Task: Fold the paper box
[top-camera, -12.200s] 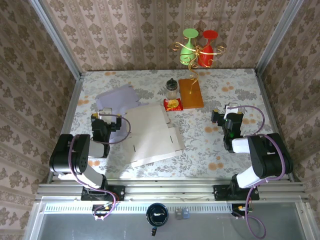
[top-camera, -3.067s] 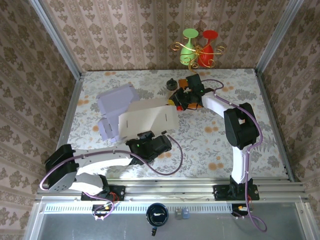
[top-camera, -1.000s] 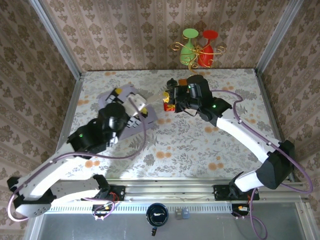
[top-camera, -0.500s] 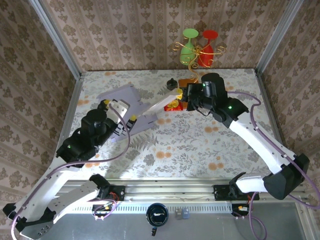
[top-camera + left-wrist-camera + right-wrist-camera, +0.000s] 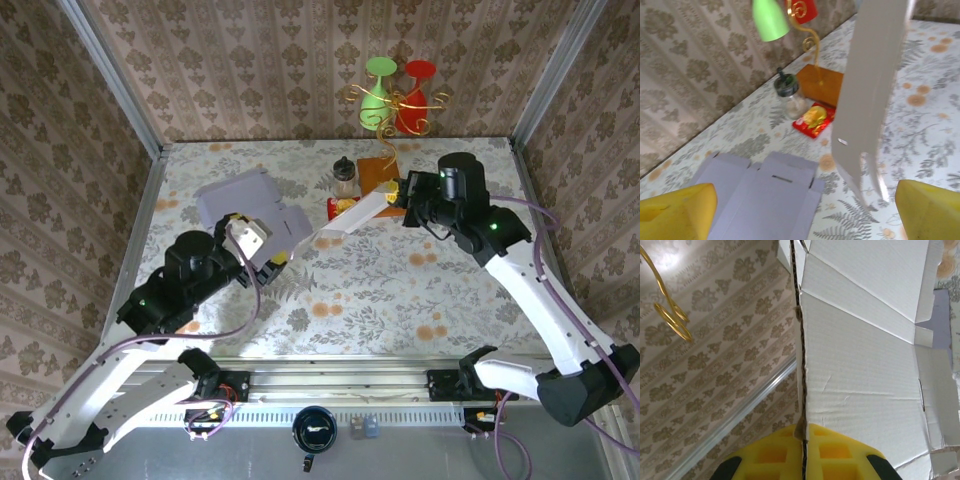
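We see the right gripper (image 5: 803,440) clamped tight on an edge of the flat white paper box (image 5: 355,213), lifted off the table (image 5: 400,300) toward two o'clock of its middle. At eight o'clock of the box, the left gripper (image 5: 258,242) gapes wide and empty over a lavender sheet (image 5: 245,205).

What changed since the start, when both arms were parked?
The white box blank, flat on the table at first, is now lifted off it and carried right, pinched at its edge by the right claw. The left claw, which helped raise it, has let go and stands open. The lavender blank, jar and wooden board stayed put.
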You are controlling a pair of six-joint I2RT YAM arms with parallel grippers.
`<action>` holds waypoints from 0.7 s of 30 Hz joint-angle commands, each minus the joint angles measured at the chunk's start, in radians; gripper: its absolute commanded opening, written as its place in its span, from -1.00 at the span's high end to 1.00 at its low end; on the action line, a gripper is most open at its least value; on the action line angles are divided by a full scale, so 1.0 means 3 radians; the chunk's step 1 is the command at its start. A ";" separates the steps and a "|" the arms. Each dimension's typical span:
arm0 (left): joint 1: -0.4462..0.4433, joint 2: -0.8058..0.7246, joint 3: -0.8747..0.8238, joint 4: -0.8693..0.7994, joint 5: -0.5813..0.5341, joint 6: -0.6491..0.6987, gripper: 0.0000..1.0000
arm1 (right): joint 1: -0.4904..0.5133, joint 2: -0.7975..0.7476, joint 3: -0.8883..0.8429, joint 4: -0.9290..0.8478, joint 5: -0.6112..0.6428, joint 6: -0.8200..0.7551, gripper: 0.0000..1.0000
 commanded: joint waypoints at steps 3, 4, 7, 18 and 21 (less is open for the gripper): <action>-0.0169 0.0161 -0.0223 0.0257 0.0227 0.0038 -0.86 | -0.0128 -0.0184 -0.0049 -0.0241 0.0014 0.0640 1.00; -0.0169 0.0200 -0.0282 0.0378 0.0258 0.0022 -0.86 | -0.0143 -0.0203 -0.0055 -0.0268 0.0004 0.0641 1.00; -0.0184 0.0428 -0.0334 0.0639 0.0314 0.0011 -0.86 | -0.0198 -0.0248 -0.0086 -0.0285 -0.0011 0.0645 1.00; -0.0243 0.0870 -0.0744 0.1564 0.0373 -0.0187 -0.84 | -0.0265 -0.0288 -0.0095 -0.0302 -0.0047 0.0645 1.00; -0.0145 0.0985 -0.0749 0.1738 0.0298 -0.0181 -0.81 | -0.0267 -0.0298 -0.0089 -0.0316 -0.0068 0.0645 1.00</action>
